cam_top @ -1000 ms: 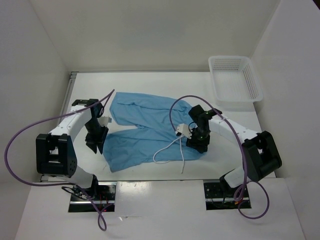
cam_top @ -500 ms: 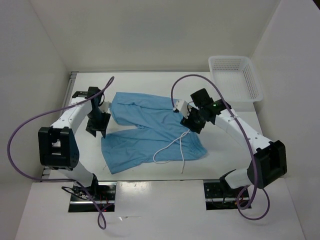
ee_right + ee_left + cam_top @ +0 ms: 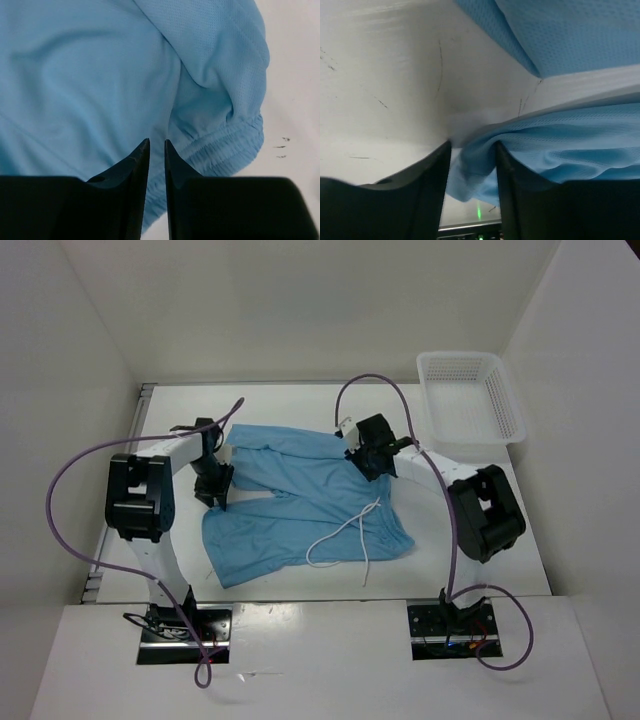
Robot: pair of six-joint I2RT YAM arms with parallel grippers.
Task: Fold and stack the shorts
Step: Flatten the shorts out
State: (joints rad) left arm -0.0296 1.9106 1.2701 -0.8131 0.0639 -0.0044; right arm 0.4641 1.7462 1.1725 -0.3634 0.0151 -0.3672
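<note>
The light blue shorts (image 3: 300, 500) lie spread flat on the white table, with the white drawstring (image 3: 345, 535) looping over the near leg. My left gripper (image 3: 213, 495) is at the cloth's left edge, between the two legs. In the left wrist view its jaws (image 3: 472, 150) stand apart around a bunched fold of the shorts (image 3: 580, 145) that touches both fingers. My right gripper (image 3: 365, 462) is pressed down at the far right corner. In the right wrist view its tips (image 3: 156, 142) are almost together on the shorts (image 3: 85, 75), beside the gathered waistband (image 3: 235, 145).
A white mesh basket (image 3: 470, 395) stands at the far right corner of the table (image 3: 280, 405). White walls enclose the table on the left, back and right. Purple cables arch over both arms.
Both arms have swung away from the near side toward the far edge of the shorts. The right gripper left the drawstring area, opened, then narrowed at the far waistband corner. The left gripper widened.
</note>
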